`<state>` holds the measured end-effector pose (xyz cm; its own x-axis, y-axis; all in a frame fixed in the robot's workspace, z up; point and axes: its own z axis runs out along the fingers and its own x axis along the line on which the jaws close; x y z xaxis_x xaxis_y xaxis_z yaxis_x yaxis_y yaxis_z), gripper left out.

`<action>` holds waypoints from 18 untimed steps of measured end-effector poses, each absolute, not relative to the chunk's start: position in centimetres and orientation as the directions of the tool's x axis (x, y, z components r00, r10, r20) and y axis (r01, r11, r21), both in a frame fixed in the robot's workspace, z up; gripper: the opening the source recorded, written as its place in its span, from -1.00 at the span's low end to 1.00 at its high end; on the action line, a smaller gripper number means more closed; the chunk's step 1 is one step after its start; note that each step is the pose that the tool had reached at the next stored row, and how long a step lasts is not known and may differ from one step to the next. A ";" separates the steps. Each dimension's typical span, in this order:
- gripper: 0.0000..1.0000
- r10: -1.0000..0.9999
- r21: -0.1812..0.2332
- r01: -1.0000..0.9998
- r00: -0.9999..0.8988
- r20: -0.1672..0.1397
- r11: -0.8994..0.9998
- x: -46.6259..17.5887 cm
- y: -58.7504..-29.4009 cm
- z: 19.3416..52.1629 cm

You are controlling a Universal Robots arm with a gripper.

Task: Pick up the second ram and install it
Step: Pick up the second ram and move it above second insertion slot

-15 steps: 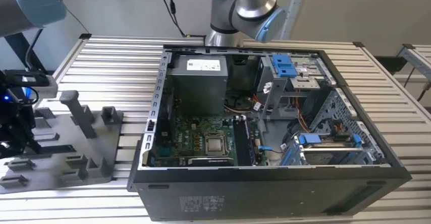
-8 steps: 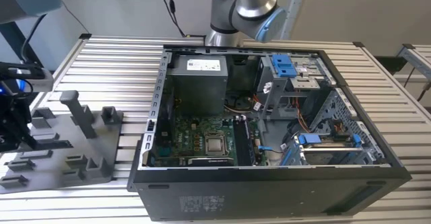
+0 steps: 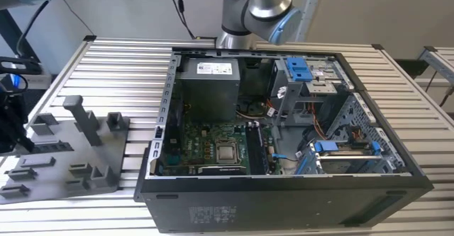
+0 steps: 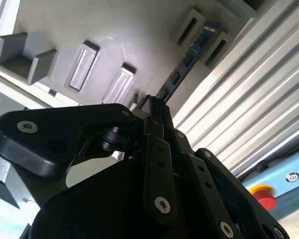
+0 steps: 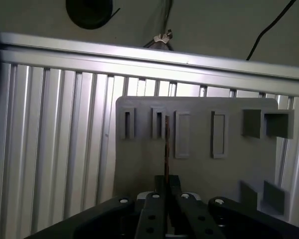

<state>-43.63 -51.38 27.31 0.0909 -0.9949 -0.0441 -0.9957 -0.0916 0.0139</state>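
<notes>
The second ram (image 5: 166, 144) shows edge-on as a thin dark strip held above the grey holder plate (image 5: 199, 174). In the second wrist view its green board with black chips (image 4: 182, 62) runs between two raised slot blocks. My gripper (image 5: 166, 186) is shut on the near end of the stick, one black finger on each flat side, seen in the second wrist view as the gripper (image 4: 153, 107). In the exterior view my gripper (image 3: 20, 139) hangs over the holder plate (image 3: 106, 164) at the exterior view's left edge.
An open black computer case (image 3: 284, 204) lies on the slatted aluminium table (image 3: 120, 71), its motherboard (image 3: 206, 145) and memory slots (image 3: 259, 148) exposed. A tall grey post (image 3: 82, 116) rises from the holder. A red button (image 4: 261, 195) sits beyond the table edge.
</notes>
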 end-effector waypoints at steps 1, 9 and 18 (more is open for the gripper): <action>-0.72 -0.995 0.014 -0.996 0.091 -0.044 -0.091 -43.6 -51.4 27.6; -0.72 -0.995 0.014 -0.996 0.088 -0.044 -0.088 -43.6 -51.4 31.0; -0.72 -0.995 0.014 -0.996 0.088 -0.044 -0.088 -43.6 -51.4 35.1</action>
<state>-43.63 -51.38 35.07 0.0875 -0.9952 -0.0444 -0.9960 -0.0882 0.0140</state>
